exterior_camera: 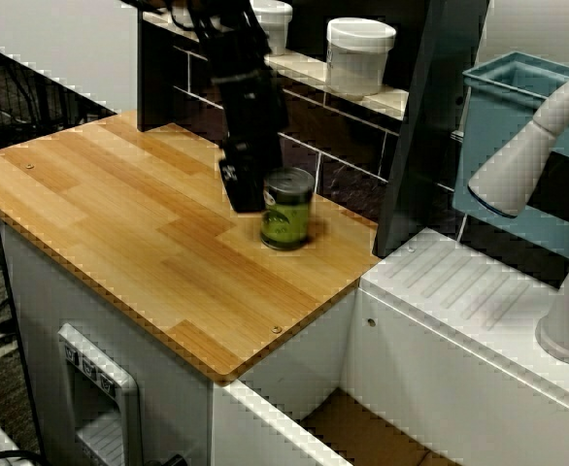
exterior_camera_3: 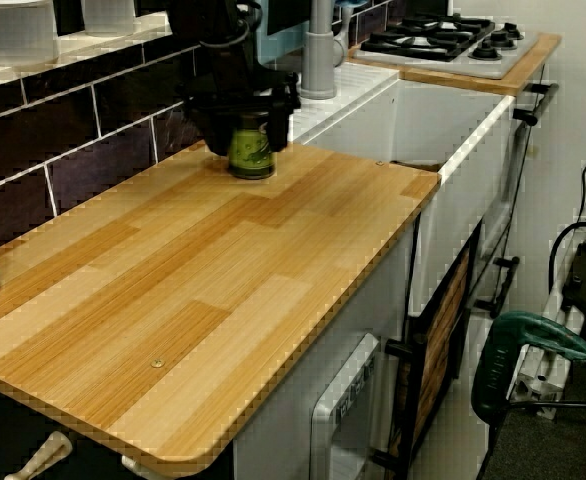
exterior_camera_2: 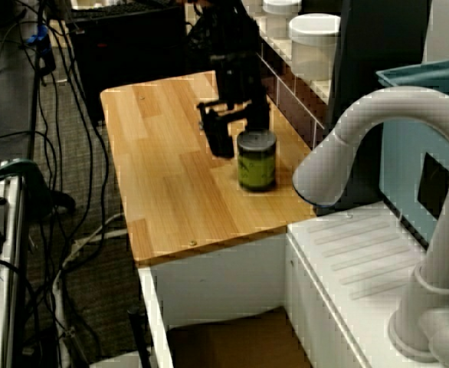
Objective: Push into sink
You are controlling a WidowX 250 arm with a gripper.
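A small can with a green label (exterior_camera: 287,209) (exterior_camera_2: 257,161) (exterior_camera_3: 251,150) stands upright on the wooden counter (exterior_camera: 119,223), near its back right corner. My black gripper (exterior_camera: 263,183) (exterior_camera_2: 237,126) (exterior_camera_3: 245,122) is open and right against the can on the side away from the sink. One finger (exterior_camera_2: 217,142) reaches down beside the can; the other is partly hidden behind it. The sink (exterior_camera: 265,419) (exterior_camera_2: 209,287) (exterior_camera_3: 443,110) is a recessed white-walled basin with a brown floor, just past the counter's right edge.
A ribbed white drainboard (exterior_camera: 479,291) and a grey faucet (exterior_camera: 542,136) lie beyond the counter. A teal tub (exterior_camera: 518,107) sits behind them. A dark post (exterior_camera: 425,126) stands by the can, with white jars (exterior_camera: 359,53) on the ledge. A stove (exterior_camera_3: 453,40) lies past the sink.
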